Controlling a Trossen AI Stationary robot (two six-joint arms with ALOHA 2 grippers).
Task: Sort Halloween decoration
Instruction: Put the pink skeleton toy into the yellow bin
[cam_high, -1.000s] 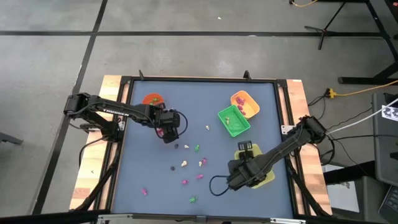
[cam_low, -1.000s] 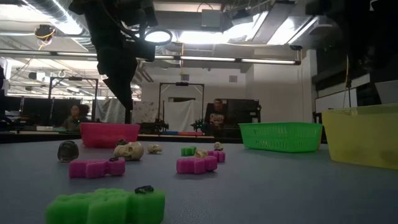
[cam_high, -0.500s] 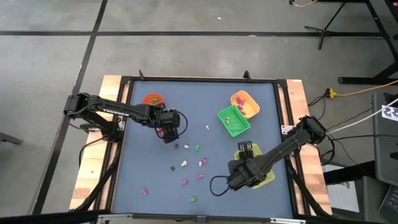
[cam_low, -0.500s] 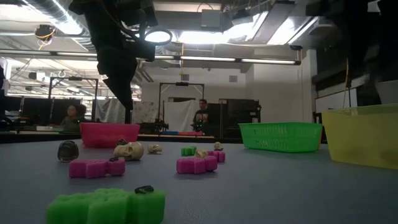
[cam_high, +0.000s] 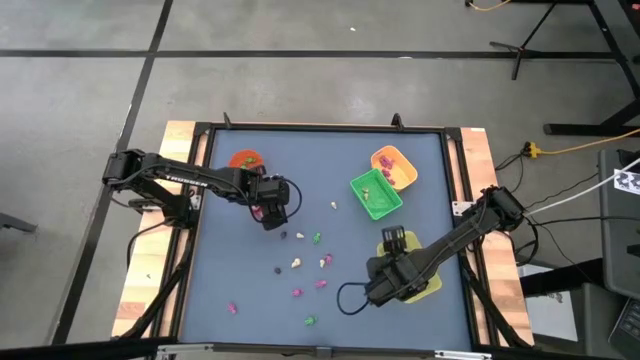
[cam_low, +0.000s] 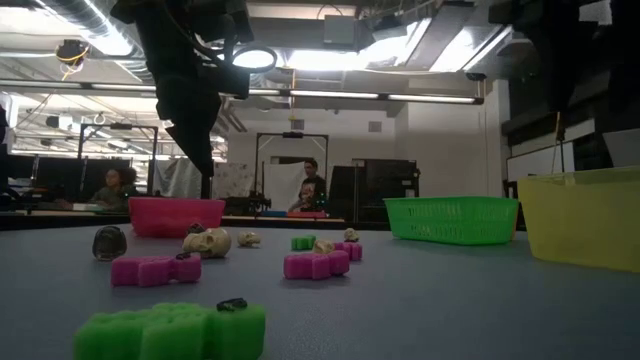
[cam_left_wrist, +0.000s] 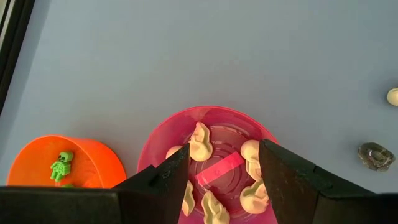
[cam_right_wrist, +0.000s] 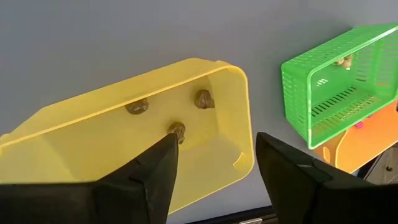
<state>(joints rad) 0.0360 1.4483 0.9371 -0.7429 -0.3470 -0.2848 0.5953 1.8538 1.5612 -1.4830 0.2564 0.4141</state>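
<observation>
From above, the right tool (cam_high: 385, 292) hung over the yellow tray (cam_high: 430, 285) at the tabletop's (cam_high: 300, 180) near right, while loose trinkets (cam_high: 297, 263) lay mid-table. The left tool (cam_left_wrist: 219, 171), fingers apart, hung over the pink cup (cam_left_wrist: 161, 140) of cream skulls (cam_left_wrist: 200, 138). The right wrist view showed fingers newly spread above three dark trinkets (cam_right_wrist: 178, 129) in the tray, suggesting a fresh drop.

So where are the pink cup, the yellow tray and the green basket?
pink cup (cam_left_wrist: 163, 127), left wrist view, on its rim
yellow tray (cam_right_wrist: 124, 102), right wrist view, on its rim
green basket (cam_right_wrist: 295, 93), right wrist view, on its side wall
</observation>
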